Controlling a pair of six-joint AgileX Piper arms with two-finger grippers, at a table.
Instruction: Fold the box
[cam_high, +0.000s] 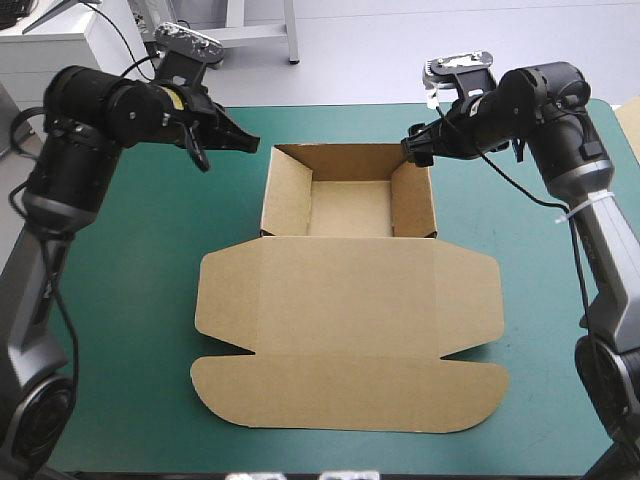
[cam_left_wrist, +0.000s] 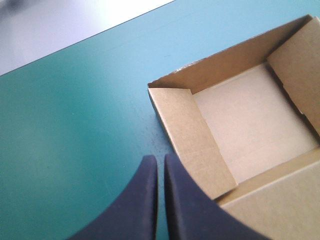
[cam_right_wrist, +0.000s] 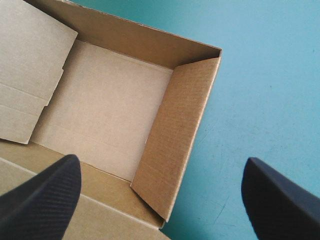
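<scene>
The brown box (cam_high: 350, 208) stands mid-table as an open tray with all its walls raised, and its lid (cam_high: 350, 330) lies flat toward the near edge. My left gripper (cam_high: 252, 145) hovers just outside the tray's far left corner. In the left wrist view this gripper (cam_left_wrist: 160, 159) is shut with nothing in it, and the box (cam_left_wrist: 250, 120) is beside it. My right gripper (cam_high: 414, 150) is at the far right corner. It stands open (cam_right_wrist: 160, 162), its fingers straddling the right side wall (cam_right_wrist: 175, 135) from above, apart from it.
The teal-green cover (cam_high: 130, 300) shows bare on both sides of the box. The table's far edge runs close behind the tray. A pale beige edge (cam_high: 630, 120) shows at the table's far right.
</scene>
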